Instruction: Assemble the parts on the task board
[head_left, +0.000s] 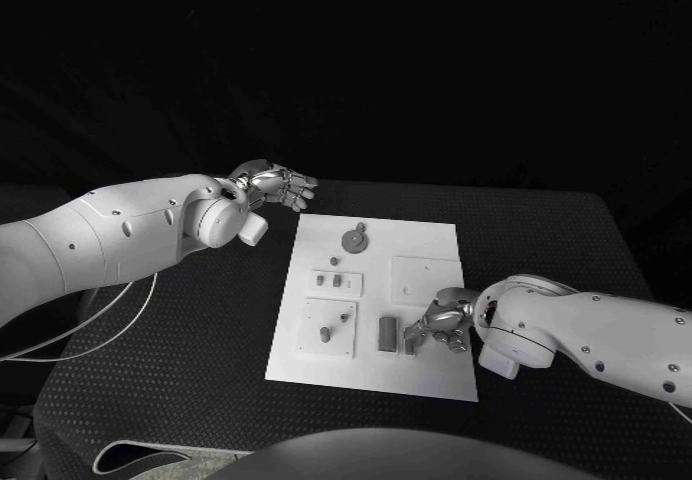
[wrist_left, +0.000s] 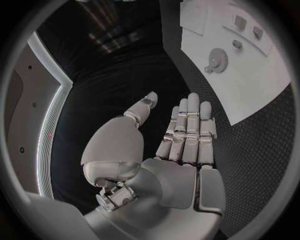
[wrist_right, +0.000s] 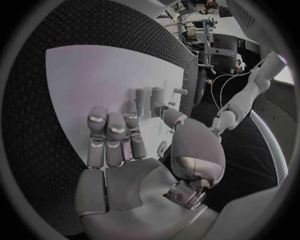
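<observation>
A robotics lab bench, not a home or shop

You're at a black textured table (head_left: 173, 350) against a dark backdrop; a white task board (head_left: 426, 240) lies on it; metal stands and rigs (wrist_right: 203, 30) crowd the room's edge; loose white cables (head_left: 101, 320) trail off the table

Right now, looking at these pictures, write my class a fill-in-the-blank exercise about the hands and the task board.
1. The task board is ____ in colour.
2. The hand over the board, beside the upright parts, is the robot's ____ hand.
3. The left hand, off the board, is open and holds ____.
4. The gear-shaped part lies near the board's ____ edge.

Missing words: white; right; nothing; far
</observation>
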